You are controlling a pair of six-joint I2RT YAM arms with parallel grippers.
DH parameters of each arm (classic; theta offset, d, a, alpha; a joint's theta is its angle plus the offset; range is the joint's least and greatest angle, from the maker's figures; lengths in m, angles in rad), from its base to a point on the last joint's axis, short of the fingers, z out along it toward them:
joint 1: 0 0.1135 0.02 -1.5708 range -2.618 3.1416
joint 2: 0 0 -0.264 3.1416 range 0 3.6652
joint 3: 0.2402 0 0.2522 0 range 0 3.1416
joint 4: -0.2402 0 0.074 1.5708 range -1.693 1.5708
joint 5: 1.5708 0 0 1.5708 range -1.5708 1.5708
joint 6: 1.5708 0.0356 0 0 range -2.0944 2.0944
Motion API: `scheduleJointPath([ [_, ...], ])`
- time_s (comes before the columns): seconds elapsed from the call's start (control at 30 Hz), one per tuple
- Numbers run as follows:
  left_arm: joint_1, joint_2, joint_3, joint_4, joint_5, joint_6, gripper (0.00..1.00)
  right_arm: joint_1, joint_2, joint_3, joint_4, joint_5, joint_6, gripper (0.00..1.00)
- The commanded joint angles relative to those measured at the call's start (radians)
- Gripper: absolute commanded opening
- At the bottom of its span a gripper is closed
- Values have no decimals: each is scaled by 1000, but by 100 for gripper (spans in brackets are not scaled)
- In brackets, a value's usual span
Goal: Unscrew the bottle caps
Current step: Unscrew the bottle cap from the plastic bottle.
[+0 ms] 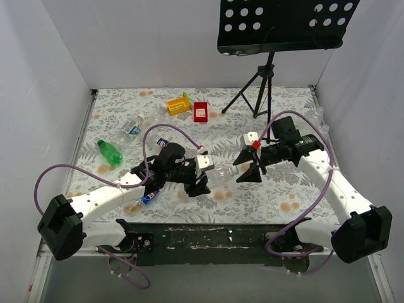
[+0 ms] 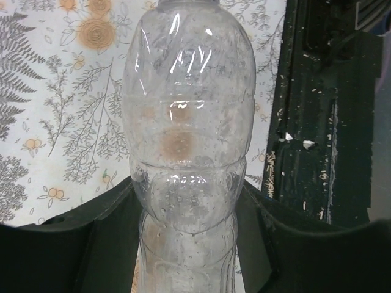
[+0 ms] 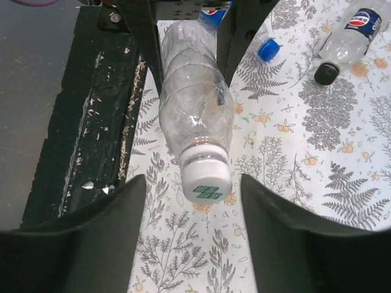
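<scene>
White panels enclose a floral-patterned counter (image 1: 278, 189), with both arm bases mounted on a dark base plate (image 1: 202, 237) at its near edge. The left tool (image 2: 187, 201) is closed around the waist of a clear bottle (image 2: 186, 110), holding it roughly level above the near part of the counter, neck toward the right arm. The white cap (image 3: 208, 180), marked in green, sits on the bottle neck; whether its thread is already loosened cannot be determined from these views. The right tool (image 3: 192, 189) is open: its fingers stand on either side of the cap with a visible gap on each side, touching nothing. Step in hand, as judged: opening off the cap to re-grip it for another turn. Caution 1: the cap lies nearer one finger than the other, so on closing that finger would probably make contact first and push the neck sideways, levering the bottle in the left tool. Caution 2: the bottle wall looks thin and the bottle empty; if the left grip yields, the bottle would likely rotate with the cap and nothing unscrews. Caution 3: a freed cap or a slipped bottle could drop onto the base plate, away from the work area. A blue-labelled bottle (image 3: 348, 33) with a dark cap (image 3: 325, 73) fitted lies on the counter well apart from the held bottle, and what appears to be a blue cap (image 3: 267, 49) lies near it.
</scene>
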Motion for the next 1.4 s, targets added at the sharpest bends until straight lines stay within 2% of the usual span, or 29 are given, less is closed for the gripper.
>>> scheduleJointPath([
  [0.0,-16,-29,4,-2,-96,23,14,-36,-21,14,48,-31,124,77],
  [0.07,-27,-29,4,-4,-117,26,14,-62,-25,23,43,-47,137,84],
  [0.27,-48,-61,0,-1,-194,25,14,-177,-109,-35,43,-86,135,94],
  [0.5,-53,-101,-22,45,-252,11,14,-250,-199,-99,110,-62,219,98],
  [0.6,-62,-104,-22,62,-283,3,14,-256,-196,-96,196,13,418,98],
  [0.67,-83,-98,-14,65,-318,0,14,-256,-168,-82,207,22,489,98],
  [0.87,-154,-69,-8,79,-436,5,13,-256,-55,-41,106,-66,499,95],
  [1.37,-229,-38,-33,163,-591,-27,13,-256,-54,-131,213,-121,644,95],
])
